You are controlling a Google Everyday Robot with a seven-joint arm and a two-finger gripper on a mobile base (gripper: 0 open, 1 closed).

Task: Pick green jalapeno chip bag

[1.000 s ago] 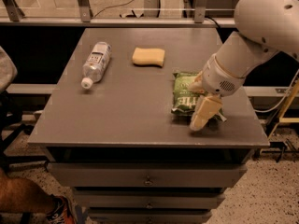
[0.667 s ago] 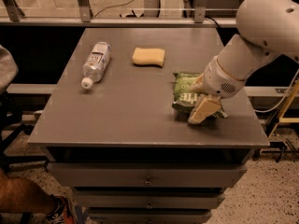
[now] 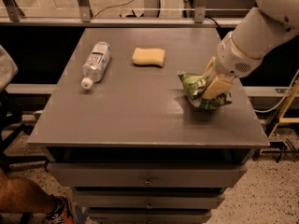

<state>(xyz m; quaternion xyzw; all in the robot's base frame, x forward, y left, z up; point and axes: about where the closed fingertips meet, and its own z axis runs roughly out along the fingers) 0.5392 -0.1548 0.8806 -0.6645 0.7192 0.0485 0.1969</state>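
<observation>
The green jalapeno chip bag [image 3: 192, 86] is crumpled at the right side of the grey table [image 3: 131, 115]. It looks raised a little off the surface, with a shadow under it. My gripper [image 3: 209, 92] comes down from the upper right on a white arm. Its tan fingers [image 3: 217, 84] are closed on the bag's right half and hide part of it.
A clear water bottle [image 3: 96, 62] lies at the back left of the table. A yellow sponge [image 3: 148, 56] lies at the back middle. Drawers [image 3: 147, 177] sit under the table top. A railing runs behind the table. A person's leg and shoe show at the bottom left.
My gripper has risen and shifted up-right from the table's front right. The bag has bunched up and come with it.
</observation>
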